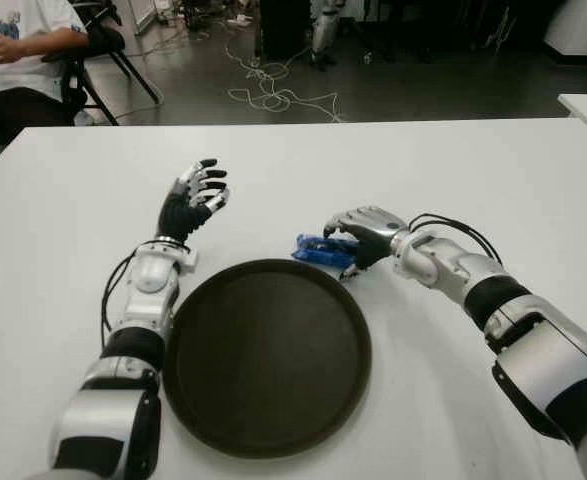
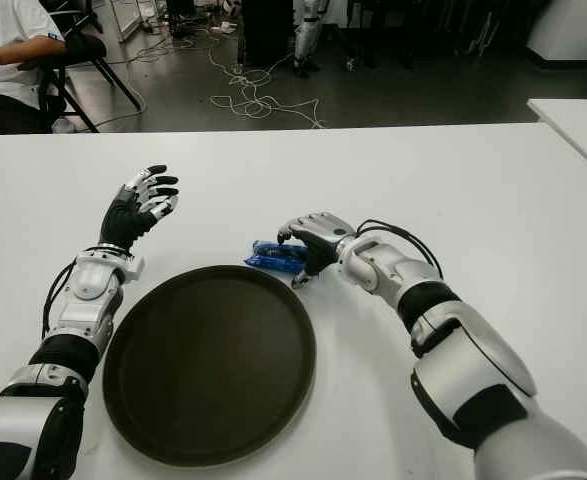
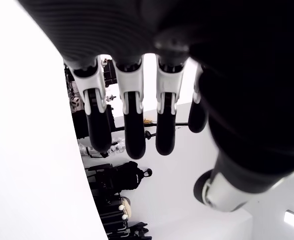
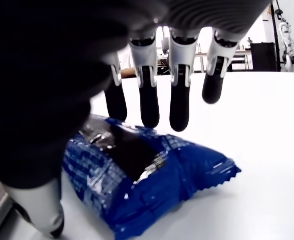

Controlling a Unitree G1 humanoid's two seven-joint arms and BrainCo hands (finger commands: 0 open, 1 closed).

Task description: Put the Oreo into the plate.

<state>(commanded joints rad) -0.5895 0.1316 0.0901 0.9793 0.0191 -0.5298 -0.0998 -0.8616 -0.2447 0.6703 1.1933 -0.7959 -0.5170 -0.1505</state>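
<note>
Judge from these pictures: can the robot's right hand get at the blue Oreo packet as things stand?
Probably yes. The right hand hangs directly over the Oreo packet, fingers spread above it and not yet closed. Nothing lies between them; the plate sits beside the packet, and the left hand is off to the left.

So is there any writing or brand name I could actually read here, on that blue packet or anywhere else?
Blue packet under the right hand: print on the wrapper is too blurred to read.
Person's white shirt: a coloured graphic, too small to read.
Plate, table, left hand: no text.
</note>
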